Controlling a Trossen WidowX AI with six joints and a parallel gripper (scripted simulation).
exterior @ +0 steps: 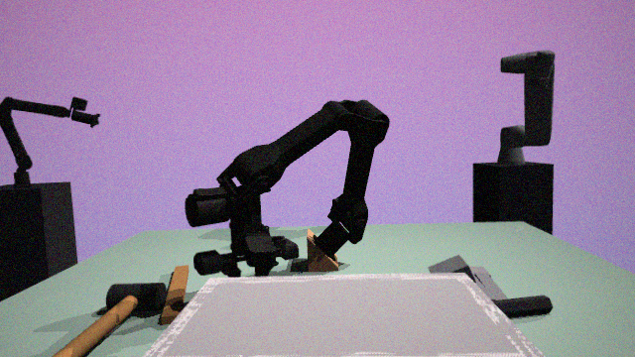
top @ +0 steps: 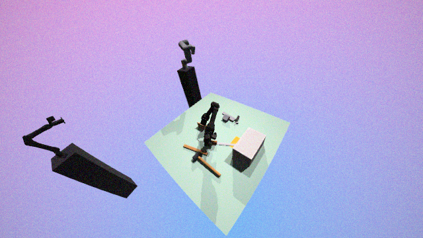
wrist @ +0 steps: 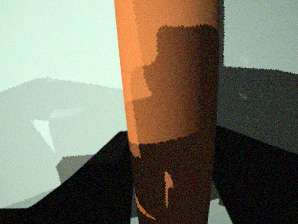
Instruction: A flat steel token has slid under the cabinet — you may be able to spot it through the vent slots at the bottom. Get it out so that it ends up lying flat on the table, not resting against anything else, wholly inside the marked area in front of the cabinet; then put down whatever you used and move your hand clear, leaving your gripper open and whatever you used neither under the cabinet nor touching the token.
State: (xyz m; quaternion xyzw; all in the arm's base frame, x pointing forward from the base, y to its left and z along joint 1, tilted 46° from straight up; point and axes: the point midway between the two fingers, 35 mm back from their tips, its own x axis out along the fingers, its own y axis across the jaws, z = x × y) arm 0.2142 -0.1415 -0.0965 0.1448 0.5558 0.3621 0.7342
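The cabinet is a pale-topped box with dark sides. A yellow-orange patch, the marked area, lies in front of it. My gripper is shut on the orange wooden handle of a tool, low over the table. The tool's thin pale blade points toward the cabinet, and its far end is over or beside the patch. I cannot tell whether it touches the table. The steel token and the vent slots cannot be made out in any view.
A mallet with a dark head and wooden handle lies beside a wooden bar, close to my gripper. A grey tool with a black handle lies on the other side. A wooden wedge stands by the arm's base.
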